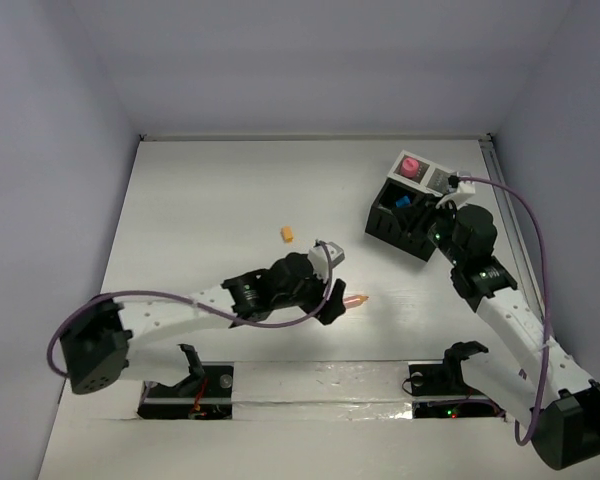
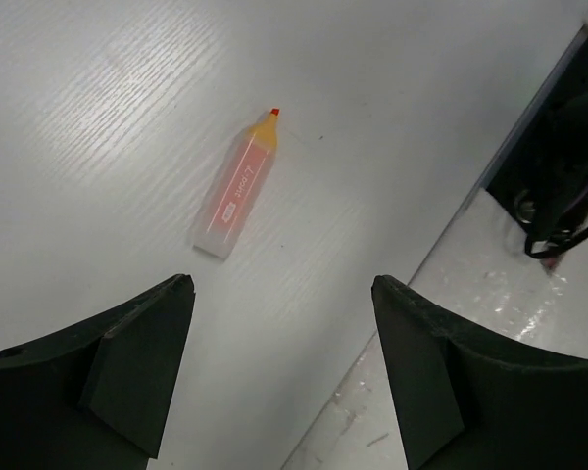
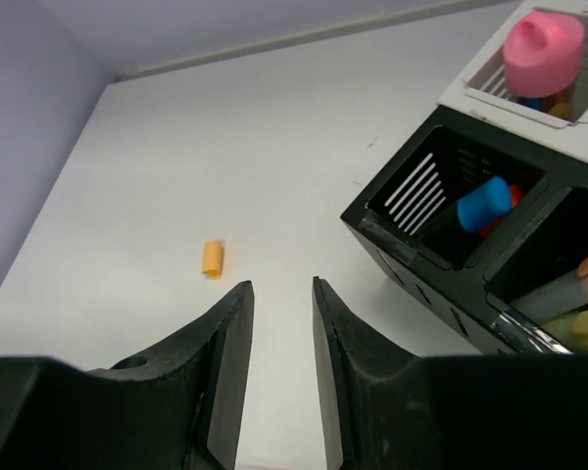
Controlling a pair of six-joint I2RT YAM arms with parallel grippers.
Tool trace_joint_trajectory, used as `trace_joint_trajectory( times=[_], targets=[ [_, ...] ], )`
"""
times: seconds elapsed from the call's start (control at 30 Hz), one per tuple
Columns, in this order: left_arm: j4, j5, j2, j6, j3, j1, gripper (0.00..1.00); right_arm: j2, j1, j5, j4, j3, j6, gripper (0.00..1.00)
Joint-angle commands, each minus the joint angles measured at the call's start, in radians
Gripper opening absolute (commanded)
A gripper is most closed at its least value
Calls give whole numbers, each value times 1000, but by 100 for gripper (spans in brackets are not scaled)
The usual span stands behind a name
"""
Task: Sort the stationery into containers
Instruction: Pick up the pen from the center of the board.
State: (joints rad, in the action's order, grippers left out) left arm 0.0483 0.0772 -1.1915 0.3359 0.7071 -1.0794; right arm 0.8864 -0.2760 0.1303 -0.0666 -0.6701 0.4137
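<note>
A clear pen-like stick with an orange tip [image 2: 237, 186] lies on the white table just ahead of my left gripper [image 2: 282, 284], which is wide open and empty. It also shows in the top view [image 1: 355, 299], beside the left gripper [image 1: 334, 303]. A small orange block [image 1: 287, 234] lies alone further back, also in the right wrist view [image 3: 212, 258]. The black divided box [image 1: 392, 225] stands at the back right, holding a light-blue piece [image 3: 484, 204], orange and yellow sticks [image 3: 580, 284] and a pink round piece [image 3: 542, 49]. My right gripper [image 3: 281, 286] hovers beside the box, jaws narrowly apart, empty.
A taped metal strip [image 1: 320, 375] and dark mounting slots run along the near edge, also in the left wrist view [image 2: 529, 294]. Pale walls [image 1: 40, 150] close in the table on the left, back and right. A purple cable [image 1: 528, 230] loops beside the right arm.
</note>
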Motion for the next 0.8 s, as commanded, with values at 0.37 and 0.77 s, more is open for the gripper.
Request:
trace_joint_trajectory(
  times=[0.37, 0.77],
  targets=[
    [162, -39, -387, -228, 153, -10, 70, -58, 1, 198, -27, 49, 43, 52],
    [182, -68, -516, -238, 155, -10, 43, -129, 1, 192, -24, 69, 65, 51]
  ],
)
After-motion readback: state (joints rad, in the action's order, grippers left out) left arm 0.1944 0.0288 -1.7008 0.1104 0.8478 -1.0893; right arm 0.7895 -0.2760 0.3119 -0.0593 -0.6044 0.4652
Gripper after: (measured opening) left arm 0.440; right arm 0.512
